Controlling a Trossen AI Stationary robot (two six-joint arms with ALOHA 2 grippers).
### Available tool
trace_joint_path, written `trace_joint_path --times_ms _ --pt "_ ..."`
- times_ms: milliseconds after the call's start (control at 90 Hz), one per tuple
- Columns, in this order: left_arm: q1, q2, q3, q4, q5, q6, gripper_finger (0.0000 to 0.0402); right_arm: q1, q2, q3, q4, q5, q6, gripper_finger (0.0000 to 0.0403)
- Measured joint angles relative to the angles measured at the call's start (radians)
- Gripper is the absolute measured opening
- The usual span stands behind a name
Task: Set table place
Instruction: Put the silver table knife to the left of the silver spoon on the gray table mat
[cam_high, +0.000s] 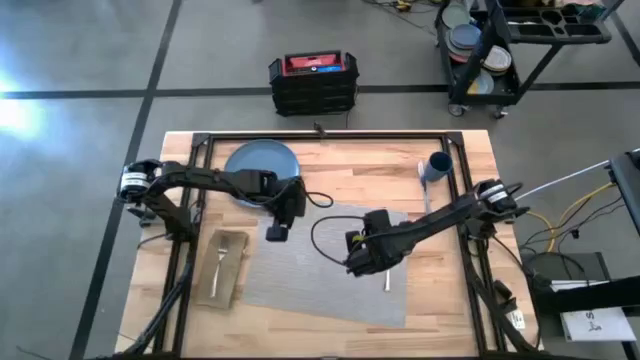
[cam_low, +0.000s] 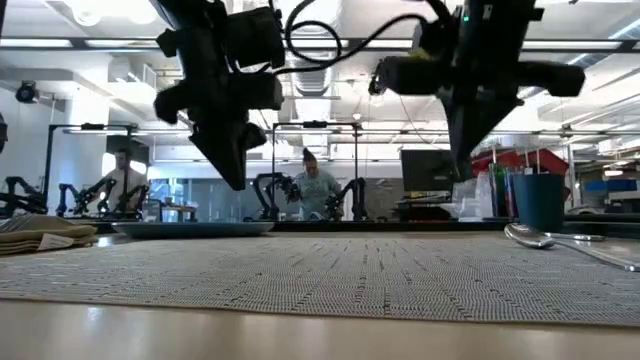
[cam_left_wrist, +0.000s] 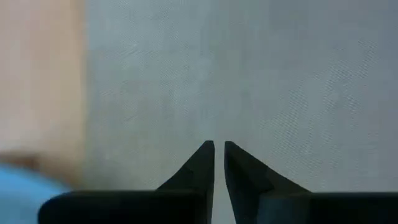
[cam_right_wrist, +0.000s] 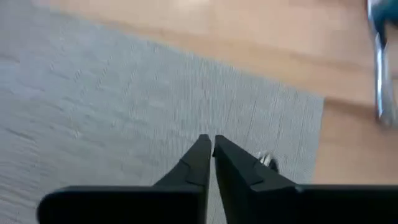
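Observation:
The grey placemat (cam_high: 330, 270) lies mid-table. Both grippers hover shut above it with nothing between the fingers: my left gripper (cam_high: 276, 233) (cam_low: 235, 180) over its far left corner, my right gripper (cam_high: 358, 262) (cam_low: 465, 175) over its middle. A silver piece of cutlery (cam_high: 388, 279) (cam_right_wrist: 267, 160) lies on the mat just right of my right gripper. The blue plate (cam_high: 262, 160) rests on the wood beyond the mat. The tan napkin (cam_high: 225, 265) lies left of the mat with the fork (cam_high: 221, 255) on it. The dark-blue cup (cam_high: 439, 163) stands far right, the spoon (cam_high: 423, 188) beside it.
A black frame (cam_high: 330, 136) runs along the table's far edge and down both sides. A red-and-black case (cam_high: 313, 82) and a black cart of stacked dishes (cam_high: 500, 50) stand on the floor beyond. People show in the room behind (cam_low: 315, 185).

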Motion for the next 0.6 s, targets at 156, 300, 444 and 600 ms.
trace_joint_path --times_ms 156,300,444,600 --pt "0.001 0.002 -0.016 0.033 0.013 0.0 0.002 -0.085 -0.034 -0.029 -0.109 -0.011 -0.066 0.0001" --pt "0.001 0.002 -0.036 0.061 0.013 -0.004 0.002 -0.218 -0.047 -0.096 -0.12 -0.062 -0.196 0.0" --pt "0.001 0.002 -0.056 0.065 0.013 -0.023 0.002 -0.345 -0.047 -0.201 -0.125 -0.105 -0.265 0.0" --pt "0.001 0.002 -0.062 0.05 0.013 -0.027 0.002 -0.431 -0.11 -0.334 -0.091 -0.142 -0.295 0.0"
